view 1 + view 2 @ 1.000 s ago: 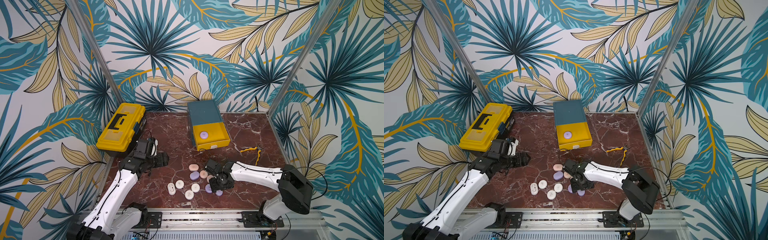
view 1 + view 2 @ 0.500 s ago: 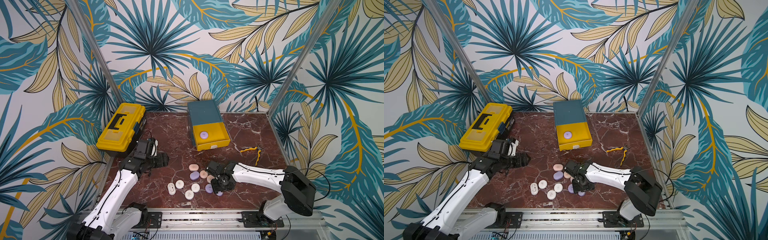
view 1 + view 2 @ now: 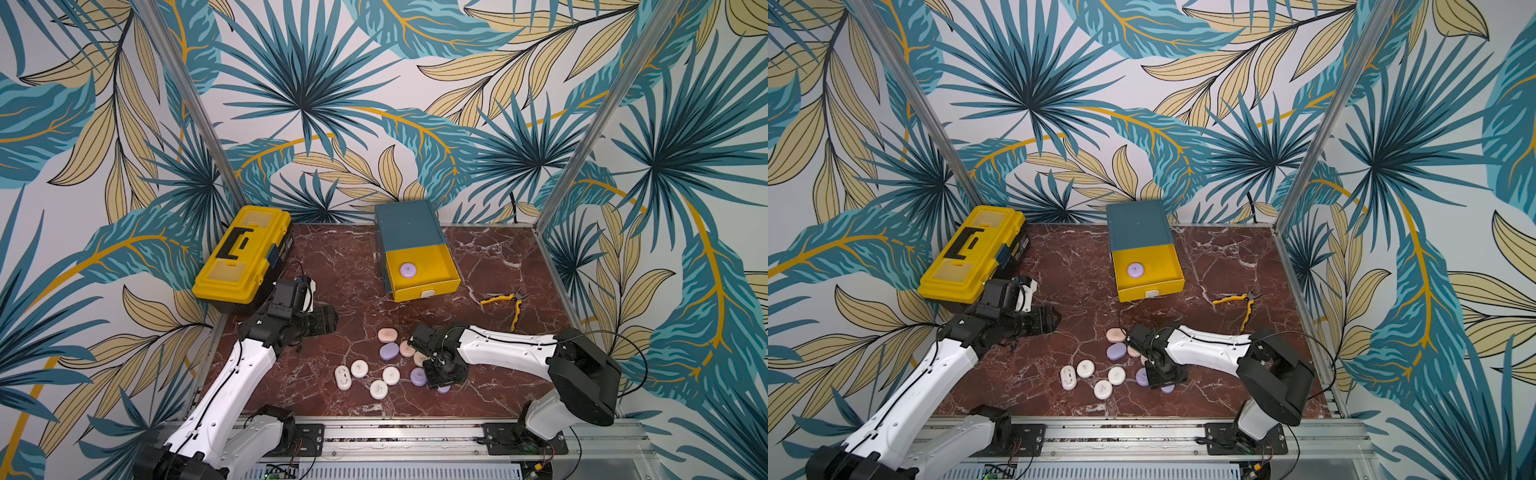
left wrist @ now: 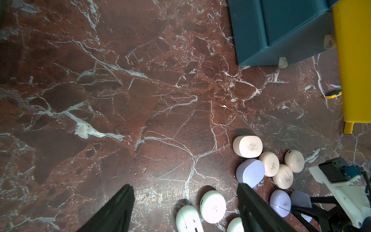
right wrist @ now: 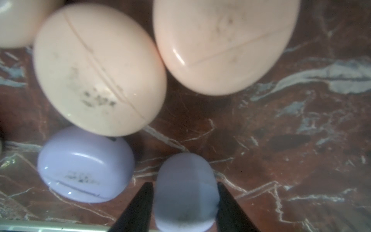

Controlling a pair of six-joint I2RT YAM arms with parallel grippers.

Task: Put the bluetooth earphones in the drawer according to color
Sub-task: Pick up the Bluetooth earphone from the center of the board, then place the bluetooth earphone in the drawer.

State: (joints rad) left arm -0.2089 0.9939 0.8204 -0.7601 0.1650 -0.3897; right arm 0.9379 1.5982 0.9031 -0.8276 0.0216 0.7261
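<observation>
Smooth, pebble-shaped earphone cases (image 3: 390, 375) lie clustered on the veined red marble counter (image 3: 332, 257), white, peach and lilac. The right fingers (image 5: 136, 211) are clamped on the sides of a lilac case (image 5: 185, 192) at the cluster's edge. The left fingers (image 4: 116, 209) stand spread apart above bare counter. The boxy teal cabinet (image 3: 405, 224) has its yellow top drawer (image 3: 432, 286) pulled out, holding a lone lilac case (image 3: 407, 270). A ridged yellow toolbox (image 3: 243, 253) sits near the left arm.

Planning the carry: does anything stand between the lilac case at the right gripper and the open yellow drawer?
Only low peach-pink cases lie on the table between the lilac case and the yellow drawer. Nothing tall; lifted, it should clear them.
</observation>
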